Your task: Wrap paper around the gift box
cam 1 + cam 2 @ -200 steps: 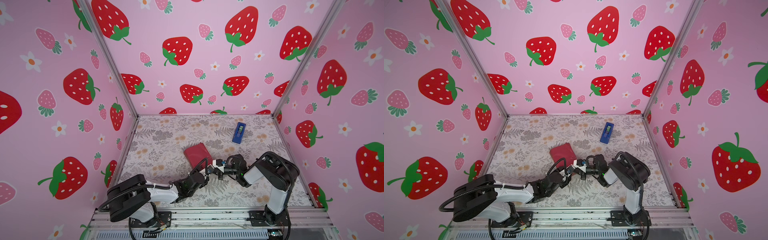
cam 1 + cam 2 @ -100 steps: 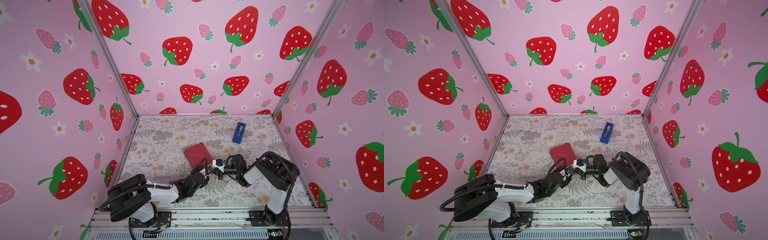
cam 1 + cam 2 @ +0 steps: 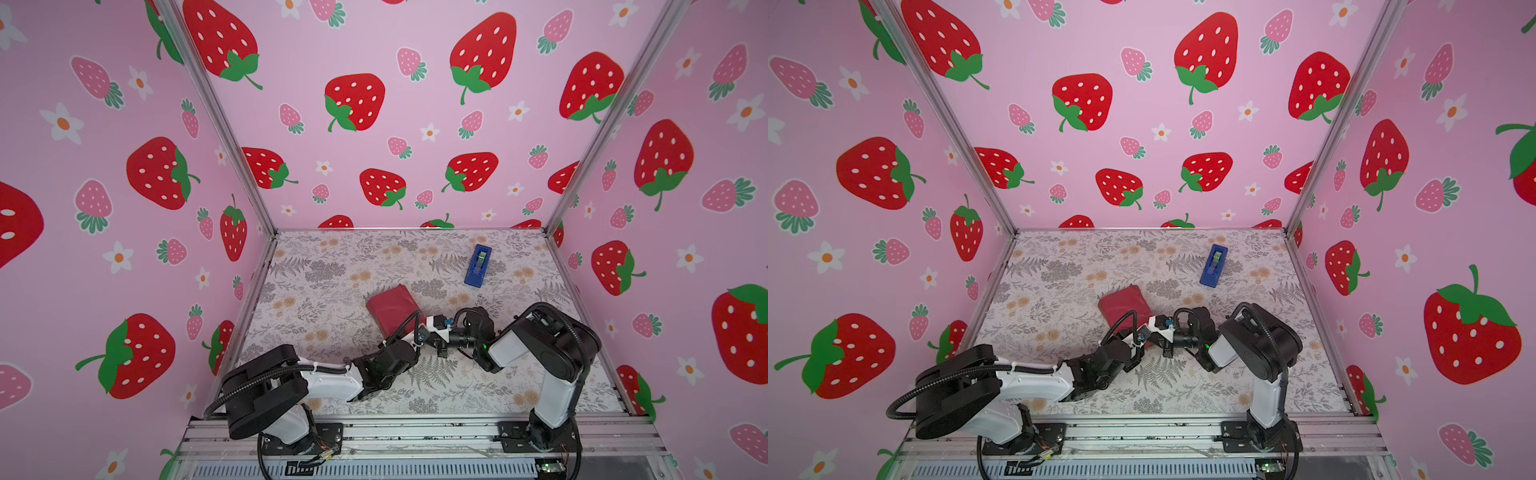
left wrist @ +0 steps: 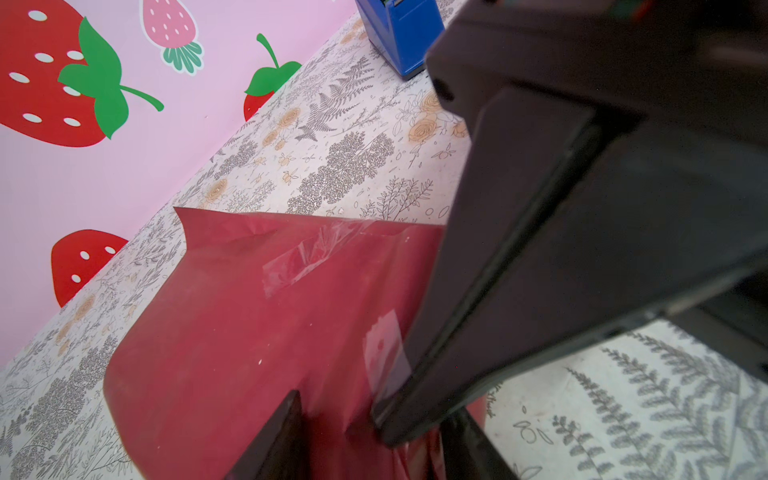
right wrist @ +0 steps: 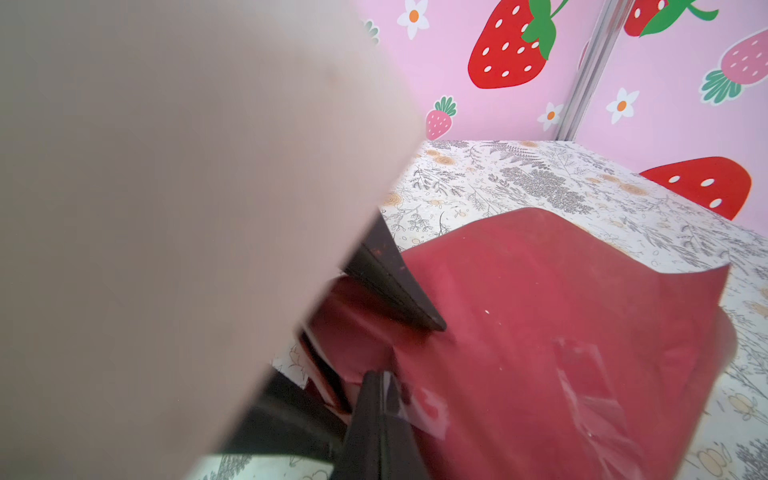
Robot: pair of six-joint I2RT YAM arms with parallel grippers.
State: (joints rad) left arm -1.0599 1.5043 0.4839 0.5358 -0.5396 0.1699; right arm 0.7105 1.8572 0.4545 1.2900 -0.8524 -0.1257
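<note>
The gift box is hidden inside the maroon paper (image 3: pixel 390 305), which is folded round it into a parcel in the middle of the table in both top views. A clear tape strip (image 4: pixel 307 257) crosses its top seam. My left gripper (image 4: pixel 374 444) is at the parcel's near end, its two fingers (image 5: pixel 399 291) half open and closing round the folded end of the paper. My right gripper (image 5: pixel 376 382) is shut, and its tip presses against that same end at a small piece of tape (image 5: pixel 430 409). I cannot tell whether the piece is pinched. In a top view the two grippers meet at the parcel's near right corner (image 3: pixel 424 332).
A bright blue tape dispenser (image 3: pixel 478 266) stands at the back right of the floral table (image 3: pixel 332 266), also seen behind the parcel in the left wrist view (image 4: pixel 399 37). Pink strawberry walls close three sides. Both arm bases sit on the front rail (image 3: pixel 415 432).
</note>
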